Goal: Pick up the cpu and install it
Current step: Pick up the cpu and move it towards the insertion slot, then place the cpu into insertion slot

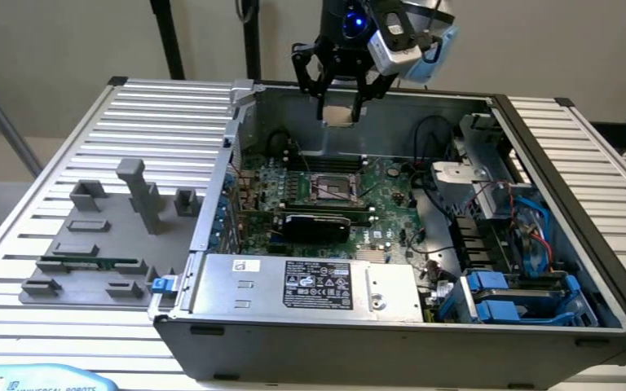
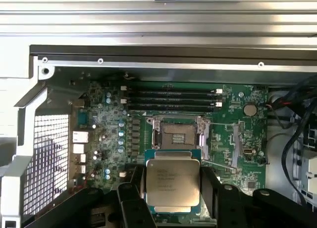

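One hand (image 1: 341, 107) is gripping the cpu (image 2: 172, 184) by its edges, holding it flat and high above the open case (image 1: 400, 350), evidently so it is lining up with the bare socket (image 2: 177, 137) below.

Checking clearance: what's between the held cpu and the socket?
Nothing: in the wrist view the cpu, gripped in the jaws, borders the open socket directly, with no part between.

The table (image 1: 160, 106), its top made of ribbed silver slats, carries an open computer case (image 1: 400, 342) that sits directly beneath the tool (image 1: 341, 114). Well away from the tool, toward the exterior view's left, a grey fixture plate (image 1: 112, 240) lies flat on the slats just beside the case, with upright grey blocks (image 1: 134, 191) standing on it.
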Motion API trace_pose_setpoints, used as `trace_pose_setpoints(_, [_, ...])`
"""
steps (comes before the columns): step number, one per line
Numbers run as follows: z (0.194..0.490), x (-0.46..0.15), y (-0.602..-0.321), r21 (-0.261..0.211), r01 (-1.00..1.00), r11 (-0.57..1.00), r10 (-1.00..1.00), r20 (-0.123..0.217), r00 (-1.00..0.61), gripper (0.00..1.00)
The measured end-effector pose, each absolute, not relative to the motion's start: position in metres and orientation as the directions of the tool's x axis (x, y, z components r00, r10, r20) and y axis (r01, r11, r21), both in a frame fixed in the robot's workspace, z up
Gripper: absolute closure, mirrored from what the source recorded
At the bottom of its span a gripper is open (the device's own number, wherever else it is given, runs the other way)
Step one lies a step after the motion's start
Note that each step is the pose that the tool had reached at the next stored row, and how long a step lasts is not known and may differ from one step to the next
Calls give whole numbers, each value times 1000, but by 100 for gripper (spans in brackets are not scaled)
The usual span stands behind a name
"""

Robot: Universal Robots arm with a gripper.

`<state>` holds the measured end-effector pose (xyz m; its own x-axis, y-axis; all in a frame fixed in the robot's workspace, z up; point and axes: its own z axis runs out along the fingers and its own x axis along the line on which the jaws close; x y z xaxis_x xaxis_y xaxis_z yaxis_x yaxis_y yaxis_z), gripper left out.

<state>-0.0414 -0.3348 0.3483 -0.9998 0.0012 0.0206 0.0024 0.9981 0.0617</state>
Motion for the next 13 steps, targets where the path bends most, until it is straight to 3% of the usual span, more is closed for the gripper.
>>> trace_pose_setpoints(13, [339, -20, -327, 62, 2, 998, 1, 21, -1000, 45])
